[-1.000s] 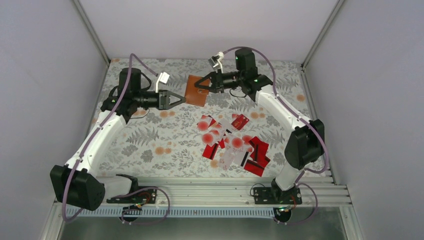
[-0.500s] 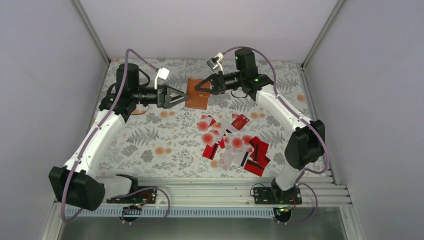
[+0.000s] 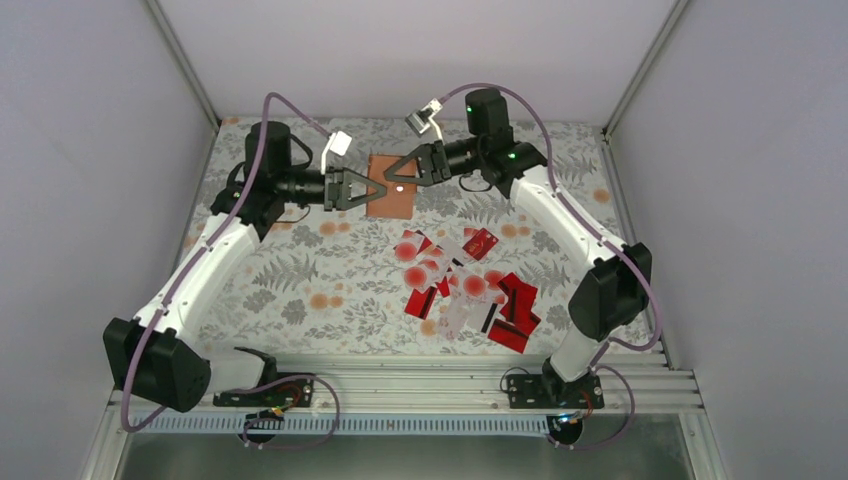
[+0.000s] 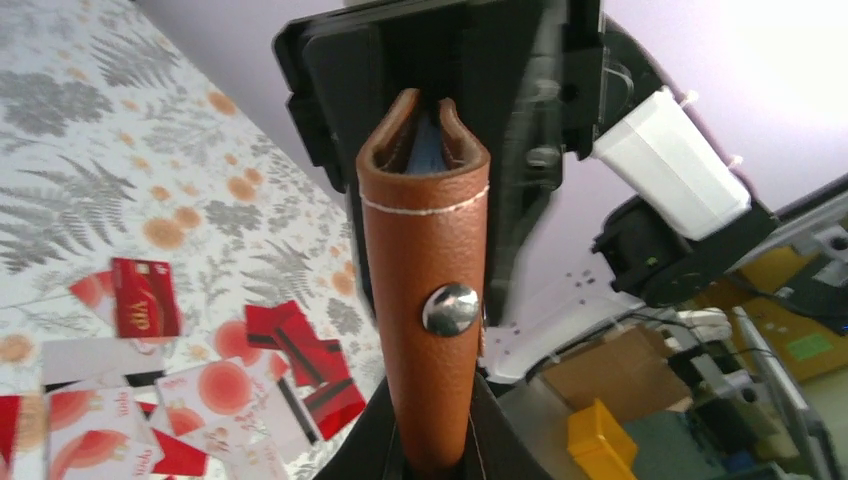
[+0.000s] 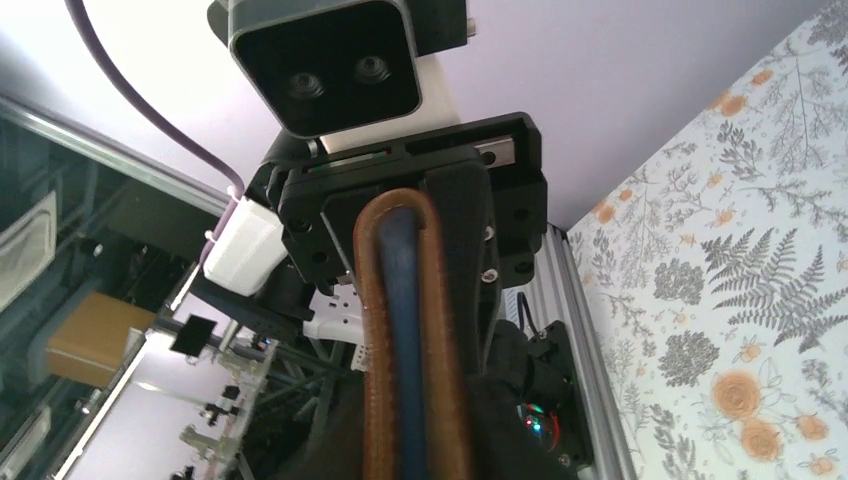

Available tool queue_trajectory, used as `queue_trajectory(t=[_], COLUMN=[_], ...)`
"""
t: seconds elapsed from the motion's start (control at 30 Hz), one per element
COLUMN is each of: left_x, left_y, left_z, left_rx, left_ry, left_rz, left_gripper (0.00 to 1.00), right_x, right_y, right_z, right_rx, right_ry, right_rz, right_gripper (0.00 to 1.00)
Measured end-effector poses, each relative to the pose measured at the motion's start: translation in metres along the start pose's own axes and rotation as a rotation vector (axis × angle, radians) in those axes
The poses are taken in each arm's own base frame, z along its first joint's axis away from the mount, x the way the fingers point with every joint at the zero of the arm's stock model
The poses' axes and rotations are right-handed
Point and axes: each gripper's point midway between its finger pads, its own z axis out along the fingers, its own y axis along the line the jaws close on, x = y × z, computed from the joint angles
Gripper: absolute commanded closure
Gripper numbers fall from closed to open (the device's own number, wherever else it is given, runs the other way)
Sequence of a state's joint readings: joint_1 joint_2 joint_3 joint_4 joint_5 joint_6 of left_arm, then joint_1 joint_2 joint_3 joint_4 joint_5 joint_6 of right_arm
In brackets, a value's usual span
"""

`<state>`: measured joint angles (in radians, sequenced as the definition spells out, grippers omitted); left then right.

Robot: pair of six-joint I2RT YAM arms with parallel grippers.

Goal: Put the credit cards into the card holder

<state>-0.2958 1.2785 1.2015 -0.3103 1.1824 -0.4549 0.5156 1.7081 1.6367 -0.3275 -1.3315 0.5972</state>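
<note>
- Nearest, the rail (image 3: 420,385) carrying both arm bases closes off the front edge of the bench (image 3: 290,300). There is nothing there to take hold of.
- The credit cards (image 3: 465,285) lie in a loose, overlapping heap right of the bench's middle, and as far as I can see none is in the holder.
- I judge the cards thin, light, stiff and slick. Lying flat they offer no edge to pinch, so the best hold is on a top card where it rides up over another, taken by a long edge.
- Left of the heap the bench is open, which gives room to drag a card clear before lifting it.
- Farther back, the card holder (image 3: 392,200) is held between both arms and seems lifted off the bench.
- The left fingers (image 3: 355,180) are clenched on its left edge, and the right fingers (image 3: 415,166) are opening around the opposite one.
- In the left wrist view the card holder (image 4: 425,250) stands edge-on with its snap stud (image 4: 450,308) facing out. Pale blue lining shows between two leaves that sit close together.
- It is likely soft, light leather that will flex and sag, so holds near the outer edges suit spreading the pockets. The slot looks narrow.
- Beyond it the back wall (image 3: 400,50) stands near, leaving little room behind the holder.
</note>
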Motion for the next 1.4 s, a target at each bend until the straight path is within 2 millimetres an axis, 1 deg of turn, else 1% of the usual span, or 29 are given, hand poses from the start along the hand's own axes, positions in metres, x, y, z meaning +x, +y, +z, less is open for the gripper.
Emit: queue_trajectory(t=[0.03, 0.07, 0.1, 0.2, 0.3, 0.4, 0.47, 0.53, 0.57, 0.7, 0.77, 0.87, 1.0, 1.13, 1.27, 1.4], left_x=[0.0, -0.001, -0.001, -0.003, -0.004, -0.004, -0.004, -0.005, -0.005, -0.006, -0.005, -0.004, -0.005, -0.005, -0.003, -0.002], left_y=[0.0, 0.002, 0.004, 0.014, 0.03, 0.046, 0.054, 0.061, 0.064, 0.074, 0.079, 0.08, 0.075, 0.069, 0.063, 0.063], left_z=[0.0, 0.0, 0.001, 0.001, -0.004, -0.01, -0.013, -0.016, -0.016, -0.014, -0.009, 0.0, 0.013, 0.022, 0.029, 0.03], left_rx=[-0.003, -0.019, -0.034, -0.1, -0.211, -0.325, -0.385, -0.451, -0.475, -0.564, -0.604, -0.644, -0.674, -0.684, -0.69, -0.705], left_ry=[-0.001, -0.008, -0.013, -0.035, -0.066, -0.087, -0.093, -0.099, -0.099, -0.095, -0.084, -0.067, -0.052, -0.047, -0.044, -0.045], left_rz=[-0.003, -0.003, -0.004, -0.02, -0.053, -0.093, -0.113, -0.128, -0.132, -0.142, -0.145, -0.137, -0.11, -0.086, -0.069, -0.062], left_gripper=[0.98, 0.98, 0.98, 0.98, 0.98, 0.98, 0.98, 0.98, 0.98, 0.98, 0.98, 0.98, 0.98, 0.98, 0.98, 0.98], right_x=[0.0, 0.0, 0.0, -0.006, -0.012, -0.014, -0.012, -0.01, -0.01, -0.009, -0.005, -0.001, 0.003, 0.004, 0.004, 0.004], right_y=[0.0, 0.0, 0.0, 0.0, -0.011, -0.025, -0.029, -0.029, -0.029, -0.037, -0.046, -0.059, -0.071, -0.074, -0.077, -0.078], right_z=[0.0, 0.0, 0.001, 0.0, -0.007, -0.02, -0.029, -0.038, -0.043, -0.053, -0.052, -0.046, -0.039, -0.038, -0.038, -0.039], right_rx=[0.003, 0.008, 0.018, 0.074, 0.176, 0.318, 0.395, 0.462, 0.501, 0.601, 0.647, 0.698, 0.742, 0.766, 0.781, 0.785], right_ry=[0.0, -0.001, -0.001, -0.025, -0.076, -0.144, -0.181, -0.214, -0.234, -0.272, -0.274, -0.267, -0.264, -0.278, -0.297, -0.305], right_rz=[0.008, 0.006, 0.008, -0.01, 0.003, 0.025, 0.032, 0.033, 0.039, 0.056, 0.094, 0.144, 0.196, 0.232, 0.259, 0.275], right_gripper=[0.19, 0.11, 0.05, 0.02, 0.03, 0.06, 0.08, 0.17, 0.19, 0.29, 0.32, 0.35, 0.44, 0.5, 0.6, 0.66])
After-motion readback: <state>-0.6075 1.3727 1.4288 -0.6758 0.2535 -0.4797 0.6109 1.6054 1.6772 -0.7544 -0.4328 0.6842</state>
